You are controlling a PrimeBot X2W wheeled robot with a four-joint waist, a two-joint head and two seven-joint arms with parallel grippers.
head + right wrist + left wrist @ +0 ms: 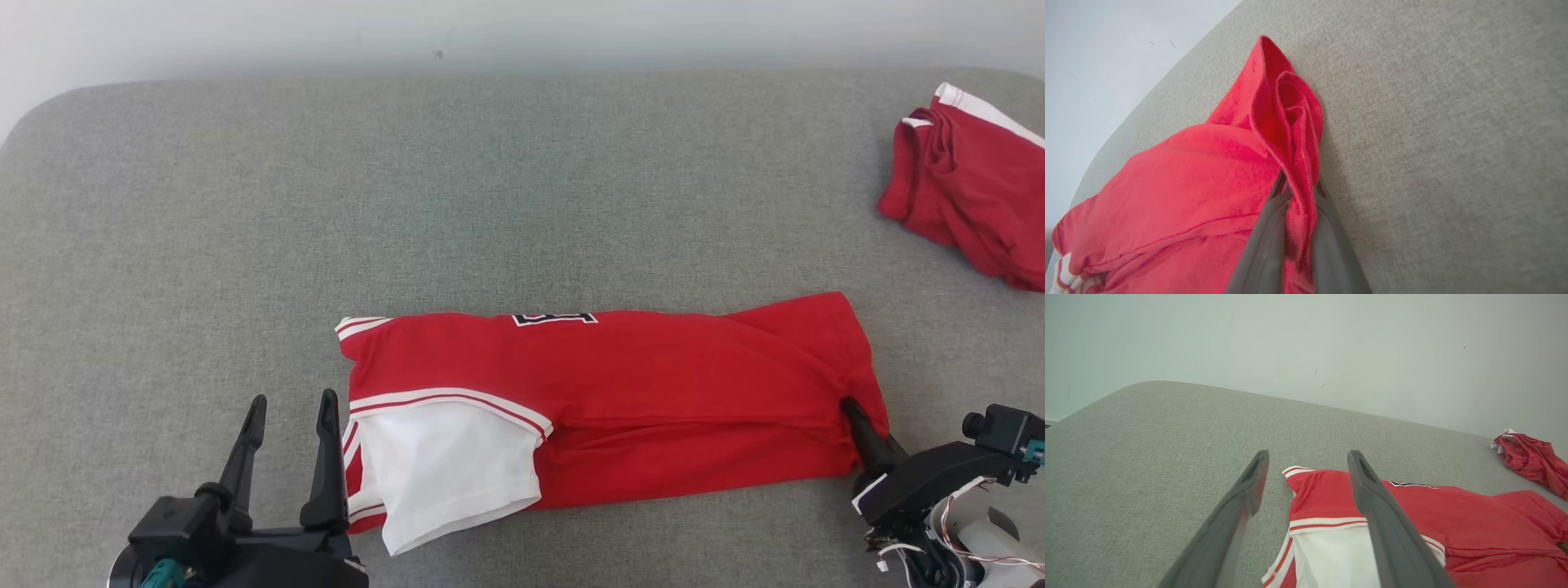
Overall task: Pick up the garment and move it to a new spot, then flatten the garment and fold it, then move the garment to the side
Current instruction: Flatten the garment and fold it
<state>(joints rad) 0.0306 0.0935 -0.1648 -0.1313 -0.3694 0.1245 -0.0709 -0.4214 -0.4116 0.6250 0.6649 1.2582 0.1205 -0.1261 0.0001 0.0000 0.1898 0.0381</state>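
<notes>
The garment (pixel 653 392), a red jersey with white striped trim, lies on the near half of the grey padded surface (pixel 522 180), directly in front of the robot. It is doubled lengthwise into a long, fairly flat band. Its long axis runs left to right across the head view, with the right end slightly farther from the robot. The striped armhole or neck end points to the robot's left, where a white inner panel is turned out at the near corner. The plain red end points to the right. Black lettering shows at the far edge. Status, as judged from this layout: relocation and flattening appear complete, and a first lengthwise fold is in place. The crosswise fold or folds and the final move to the side are not yet done. The right gripper (pixel 851 404) is clenched on the bunched edge of the garment's right end; the right wrist view shows red cloth pinched between its fingers (pixel 1265 237). The left gripper (pixel 293 398) is released, jaws spread, just beside the striped left end and holding nothing. A second red garment (pixel 971 188) lies crumpled at the far right, well apart.
</notes>
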